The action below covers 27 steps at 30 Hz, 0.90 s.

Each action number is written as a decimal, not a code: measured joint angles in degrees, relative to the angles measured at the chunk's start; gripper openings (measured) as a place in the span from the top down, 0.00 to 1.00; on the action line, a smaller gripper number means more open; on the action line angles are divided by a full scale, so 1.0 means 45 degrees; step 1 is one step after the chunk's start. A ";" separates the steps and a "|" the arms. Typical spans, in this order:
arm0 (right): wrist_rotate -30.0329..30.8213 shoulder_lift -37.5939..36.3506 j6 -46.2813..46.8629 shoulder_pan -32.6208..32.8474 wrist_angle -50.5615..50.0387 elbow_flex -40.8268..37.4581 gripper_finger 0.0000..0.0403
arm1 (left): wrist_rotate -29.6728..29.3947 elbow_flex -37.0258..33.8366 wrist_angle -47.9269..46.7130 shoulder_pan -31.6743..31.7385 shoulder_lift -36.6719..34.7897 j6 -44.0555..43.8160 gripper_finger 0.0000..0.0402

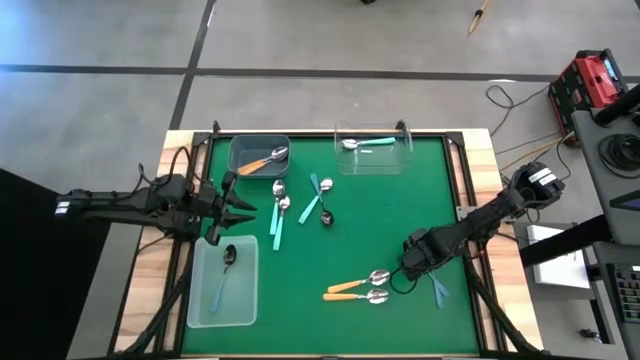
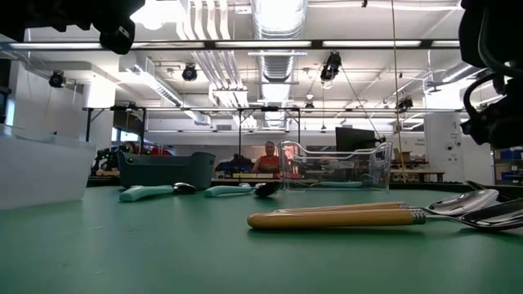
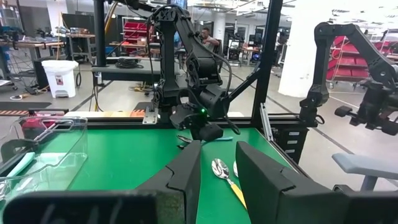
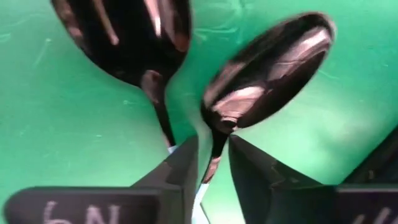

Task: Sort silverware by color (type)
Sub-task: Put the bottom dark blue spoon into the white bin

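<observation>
My right gripper (image 1: 408,268) (image 4: 213,155) is low over the table's right near part, closing on one of two dark-bowled spoons (image 4: 267,68) with light-blue handles (image 1: 438,288). The other dark bowl (image 4: 124,37) lies beside it. Two orange-handled spoons (image 1: 352,290) (image 2: 335,218) lie just left of them. Several teal-handled spoons (image 1: 278,215) (image 1: 318,200) lie mid-table. My left gripper (image 1: 228,208) (image 3: 219,168) is open and holds nothing; it hovers above the far end of the clear tray (image 1: 195,300), where one dark spoon (image 1: 226,268) lies. My right gripper has the thin neck (image 4: 217,146) of the dark-bowled spoon between its two fingers (image 4: 186,168), just behind the bowl. The fingers come from above, pointing down, and stand on either side of the neck. The bowl lies against the green mat.
A grey bin (image 1: 240,150) at the far left holds an orange-handled spoon (image 1: 262,160). A clear container (image 1: 400,160) at the far middle holds a teal-handled spoon (image 1: 365,143). The green mat is bare near the middle and at the far right. A person shows in the room beyond.
</observation>
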 joint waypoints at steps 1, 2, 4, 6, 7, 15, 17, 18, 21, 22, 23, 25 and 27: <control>0.0057 0.0000 -0.0015 0.0000 0.0090 -0.0004 0.83 | 0.0000 0.0000 0.0000 0.0000 0.0000 0.0000 0.79; 0.0111 0.0014 -0.0011 0.0003 0.0162 -0.0008 0.85 | 0.0000 0.0000 0.0000 0.0000 0.0000 0.0000 0.79; 0.0128 0.0024 -0.0011 0.0000 0.0234 -0.0010 0.89 | 0.0000 0.0000 0.0000 0.0000 0.0000 0.0000 0.79; 0.0174 0.0024 -0.0024 0.0005 0.0258 -0.0010 0.93 | 0.0000 0.0000 -0.0004 0.0000 0.0000 0.0000 0.79; 0.0193 0.0024 -0.0046 0.0005 0.0256 -0.0007 0.95 | 0.0000 0.0000 -0.0005 0.0000 0.0000 0.0000 0.79; 0.0830 0.0010 -0.0015 0.0005 -0.0240 0.0215 0.96 | 0.0000 0.0000 -0.0005 0.0000 0.0000 0.0000 0.79; 0.1187 0.0034 -0.0052 -0.0016 -0.0892 0.0435 0.97 | -0.0004 0.0000 -0.0005 0.0000 0.0000 0.0000 0.79; 0.1273 0.0033 -0.0082 -0.0033 -0.1182 0.0556 0.97 | -0.0005 0.0000 -0.0005 0.0000 0.0000 0.0000 0.79; 0.1490 -0.0026 -0.0175 -0.0006 -0.1552 0.0885 0.97 | -0.0101 0.0000 -0.0005 0.0000 0.0000 0.0000 0.79; 0.1612 -0.0045 -0.0185 -0.0005 -0.1617 0.0995 0.97 | -0.0121 0.0000 -0.0005 0.0000 0.0000 0.0000 0.79; 0.1778 -0.0085 -0.0196 -0.0010 -0.1695 0.1081 0.97 | -0.0121 0.0000 -0.0005 0.0000 0.0000 0.0000 0.79; 0.2123 -0.0207 -0.0189 -0.0012 -0.1750 0.1236 0.97 | -0.0125 0.0000 0.0005 0.0000 0.0000 0.0000 0.79; 0.2403 -0.0308 -0.0202 -0.0010 -0.1830 0.1458 0.97 | -0.0127 0.0000 0.0013 0.0000 0.0035 0.0000 0.79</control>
